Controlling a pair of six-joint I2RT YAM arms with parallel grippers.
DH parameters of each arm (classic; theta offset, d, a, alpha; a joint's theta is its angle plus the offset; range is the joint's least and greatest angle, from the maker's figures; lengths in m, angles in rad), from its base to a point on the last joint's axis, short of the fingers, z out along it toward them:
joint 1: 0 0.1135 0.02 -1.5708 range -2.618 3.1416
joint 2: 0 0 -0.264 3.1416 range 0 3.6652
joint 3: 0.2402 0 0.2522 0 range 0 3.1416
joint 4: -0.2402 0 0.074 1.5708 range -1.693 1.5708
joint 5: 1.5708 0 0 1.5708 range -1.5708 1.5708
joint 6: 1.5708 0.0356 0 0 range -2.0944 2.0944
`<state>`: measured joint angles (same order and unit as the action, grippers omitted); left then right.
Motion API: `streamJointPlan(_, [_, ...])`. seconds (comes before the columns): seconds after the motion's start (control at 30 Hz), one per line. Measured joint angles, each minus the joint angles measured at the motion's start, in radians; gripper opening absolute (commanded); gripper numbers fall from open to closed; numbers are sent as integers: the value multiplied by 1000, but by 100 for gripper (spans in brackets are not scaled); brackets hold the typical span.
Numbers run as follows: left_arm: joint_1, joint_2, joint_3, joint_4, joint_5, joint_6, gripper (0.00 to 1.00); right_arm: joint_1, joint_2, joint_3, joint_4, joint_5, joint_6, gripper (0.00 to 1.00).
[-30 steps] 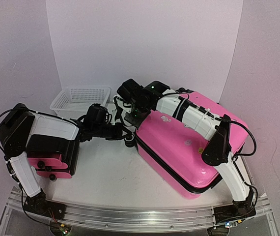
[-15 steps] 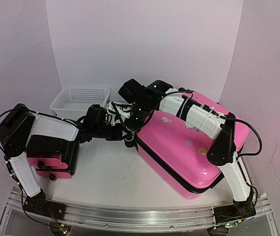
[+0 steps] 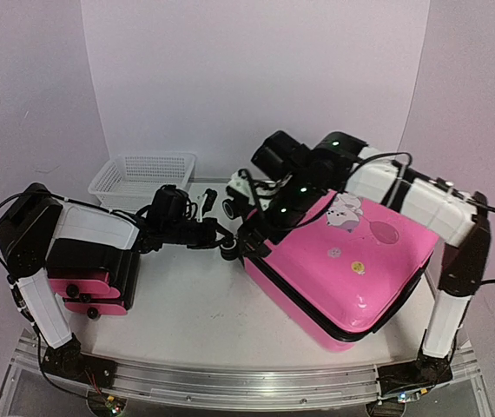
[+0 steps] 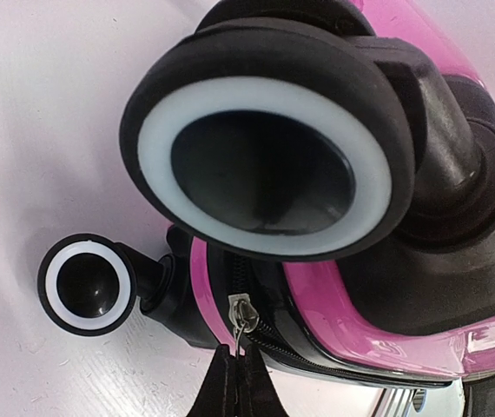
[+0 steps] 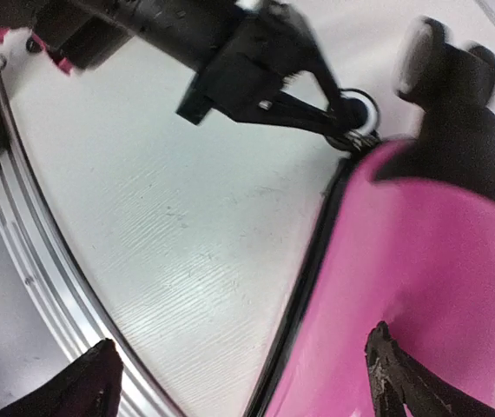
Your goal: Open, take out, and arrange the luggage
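Left wrist: gripper (image 4: pixel 235 358) seemingly on zipper pull (image 4: pixel 242 314)

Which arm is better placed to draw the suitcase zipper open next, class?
Left. The left gripper is shut on the zipper pull at a wheeled corner of the luggage; the right gripper hangs open over the pink shell, holding nothing.

We see our left gripper (image 4: pixel 234 369) pinched shut on the lower end of the silver zipper pull (image 4: pixel 242 313) of the pink luggage (image 4: pixel 334 304), with one black wheel (image 4: pixel 265 165) looming just beyond the fingertips and a second wheel (image 4: pixel 86 283) off to their left.
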<state>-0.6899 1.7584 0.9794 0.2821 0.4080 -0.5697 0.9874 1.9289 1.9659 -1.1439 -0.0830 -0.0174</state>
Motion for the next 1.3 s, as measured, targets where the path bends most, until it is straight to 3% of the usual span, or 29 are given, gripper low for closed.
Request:
streamJointPlan(0.1, [3,0,0,-2,6,0,0,-20,-184,-107,-17,101,195,98])
streamJointPlan(0.2, [5,1,0,-2,11,0,0,-125,-369,-207,-47,204,379,98])
streamJointPlan(0.4, [6,1,0,-3,16,0,0,-491,-718,-483,-96,337,597,98])
streamJointPlan(0.57, [6,1,0,-4,18,1,0,-803,-848,-621,-79,257,656,98])
streamJointPlan(0.77, [3,0,0,-11,7,27,0,-1105,-815,-809,66,-44,703,98])
streamJointPlan(1.0, [-11,-29,0,-68,-28,59,0,-1171,-731,-860,214,-207,732,91])
streamJointPlan(1.13, [-19,-36,1,-88,-62,69,0,-1191,-577,-769,281,-293,669,93])
streamJointPlan(1.3, [-61,-47,2,-106,-122,68,0,-1192,-298,-532,348,-386,539,96])
